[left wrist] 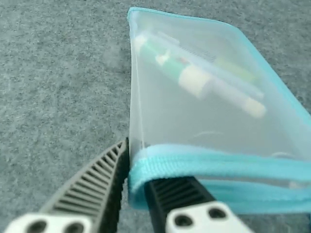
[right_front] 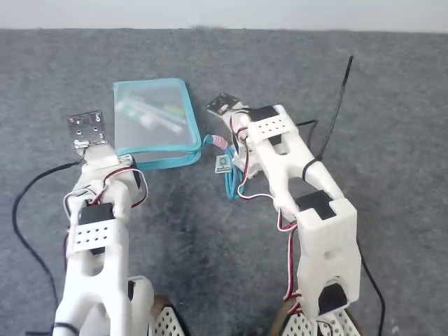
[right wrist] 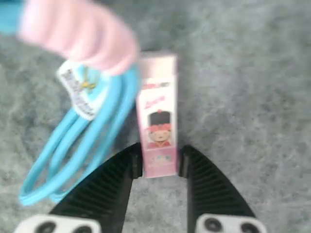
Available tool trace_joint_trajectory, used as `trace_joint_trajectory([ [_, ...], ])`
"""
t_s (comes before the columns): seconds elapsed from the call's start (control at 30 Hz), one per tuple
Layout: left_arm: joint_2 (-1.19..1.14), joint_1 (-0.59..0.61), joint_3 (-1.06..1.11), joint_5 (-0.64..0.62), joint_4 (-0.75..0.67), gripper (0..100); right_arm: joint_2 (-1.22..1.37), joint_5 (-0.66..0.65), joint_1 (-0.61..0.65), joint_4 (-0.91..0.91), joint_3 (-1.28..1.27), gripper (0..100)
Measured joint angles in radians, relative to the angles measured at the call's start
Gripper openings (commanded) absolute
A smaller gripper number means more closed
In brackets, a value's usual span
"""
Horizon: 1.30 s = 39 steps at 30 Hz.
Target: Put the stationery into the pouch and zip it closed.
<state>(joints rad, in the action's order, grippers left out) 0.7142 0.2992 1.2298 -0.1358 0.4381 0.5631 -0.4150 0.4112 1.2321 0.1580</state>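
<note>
A see-through pouch (right_front: 154, 119) with teal trim lies on the grey surface (right_front: 392, 182), with pens (left wrist: 194, 80) inside. The left tool (left wrist: 137, 170) pinches its zipper-edge corner. The right tool (right wrist: 159, 156), near the pouch, clamps a small pink box (right wrist: 156, 121). A blue cord loop (right wrist: 73, 165) and a pink pull (right wrist: 77, 34) lie just beside the box.

Blurred pink piece (right wrist: 77, 36), perhaps zip pull; pouch (left wrist: 194, 121) cut by edge.

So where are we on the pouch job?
Done: pens sit inside the pouch. In hand: left gripper pinches the pouch's zip edge; right gripper grips a small pink box. Left: box in, zip shut.
</note>
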Motion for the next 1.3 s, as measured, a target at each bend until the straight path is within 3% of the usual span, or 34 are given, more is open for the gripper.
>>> trace_joint_trajectory([
  [0.07,0.000,0.000,0.000,0.000,0.000,1,0.000,0.005,-0.003,-0.011,0.000,10.9],
  [0.2,0.000,0.000,0.000,0.000,0.000,1,0.000,0.011,-0.005,-0.014,0.000,0.1],
  [0.53,0.000,-0.049,0.002,0.000,0.000,1,-0.037,0.109,-0.075,0.063,0.000,0.8],
  [0.67,0.000,-0.081,0.014,0.000,0.000,1,-0.183,0.118,-0.092,0.137,-0.052,0.8],
  [0.93,0.000,-0.242,0.040,0.037,0.000,1,-0.686,0.118,-0.092,0.170,-0.430,0.8],
  [1.13,0.000,-0.376,0.040,0.037,0.000,1,-1.033,0.083,0.028,0.239,-0.603,0.8],
  [1.3,0.000,-0.411,0.040,0.037,0.000,1,-1.063,0.074,0.147,0.275,-0.606,0.8],
])
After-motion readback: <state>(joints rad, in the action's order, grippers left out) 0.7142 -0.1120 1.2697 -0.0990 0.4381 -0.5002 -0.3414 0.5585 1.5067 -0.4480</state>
